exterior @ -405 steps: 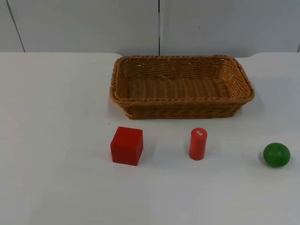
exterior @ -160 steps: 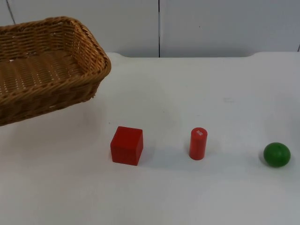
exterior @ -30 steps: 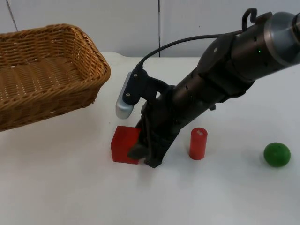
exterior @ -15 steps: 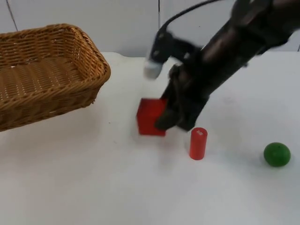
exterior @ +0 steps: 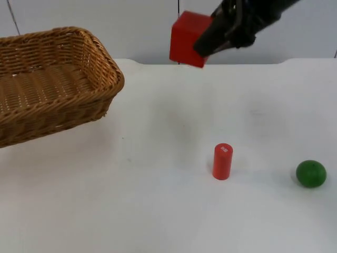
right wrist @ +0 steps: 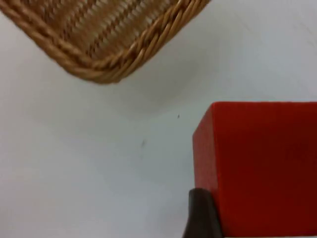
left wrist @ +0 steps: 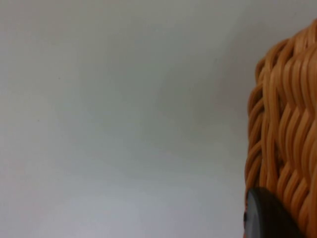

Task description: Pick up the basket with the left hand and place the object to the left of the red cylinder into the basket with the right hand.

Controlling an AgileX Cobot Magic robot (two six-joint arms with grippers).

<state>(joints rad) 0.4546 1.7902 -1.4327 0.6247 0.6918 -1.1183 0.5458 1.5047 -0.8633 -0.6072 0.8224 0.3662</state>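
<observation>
The wicker basket (exterior: 52, 79) hangs tilted above the table's left side. In the left wrist view a black fingertip (left wrist: 265, 215) of my left gripper presses on the basket's woven wall (left wrist: 287, 134), so that gripper is shut on the basket. My right gripper (exterior: 206, 43) is high over the table's far middle, shut on the red cube (exterior: 187, 34). The right wrist view has the cube (right wrist: 262, 168) against a fingertip (right wrist: 200, 215), with the basket's rim (right wrist: 114, 62) below and ahead. The red cylinder (exterior: 222, 161) stands upright on the table.
A green ball (exterior: 310, 173) lies on the table to the right of the cylinder. The grey partition wall (exterior: 105, 26) closes off the back of the white table.
My right gripper has lifted the red cube off the table beside the cylinder and carried it up and back. The basket has been lifted from the table's middle to the left side, and the cylinder has stayed where it was.
</observation>
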